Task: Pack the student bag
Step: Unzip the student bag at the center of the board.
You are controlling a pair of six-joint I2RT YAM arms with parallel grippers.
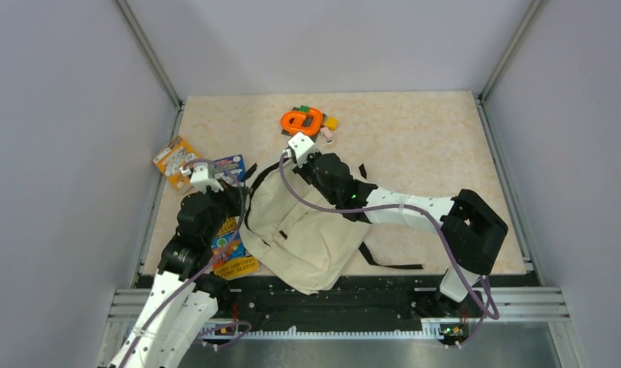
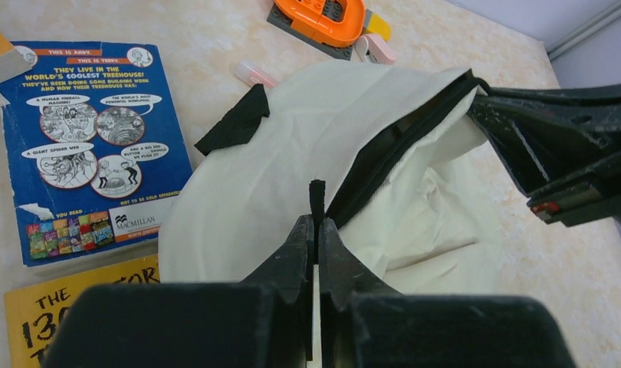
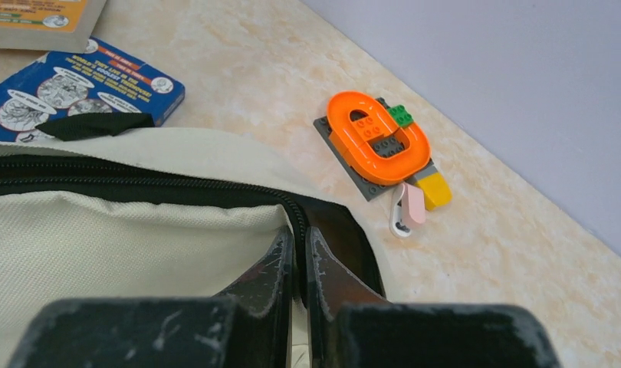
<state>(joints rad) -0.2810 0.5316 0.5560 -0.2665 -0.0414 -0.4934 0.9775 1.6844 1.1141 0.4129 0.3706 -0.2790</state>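
both left fingers (image 2: 292,253) and right fingers (image 3: 271,268) pinch student bag (image 1: 307,238) zipper (image 3: 139,188).

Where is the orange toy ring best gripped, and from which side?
Probably straight down from above, pinching the orange ring across one long wall, with one finger inside the loop and one outside. It lies flat on a grey plate, so the upright rim is what stands proud. Small bricks inside the loop may crowd the inner finger.
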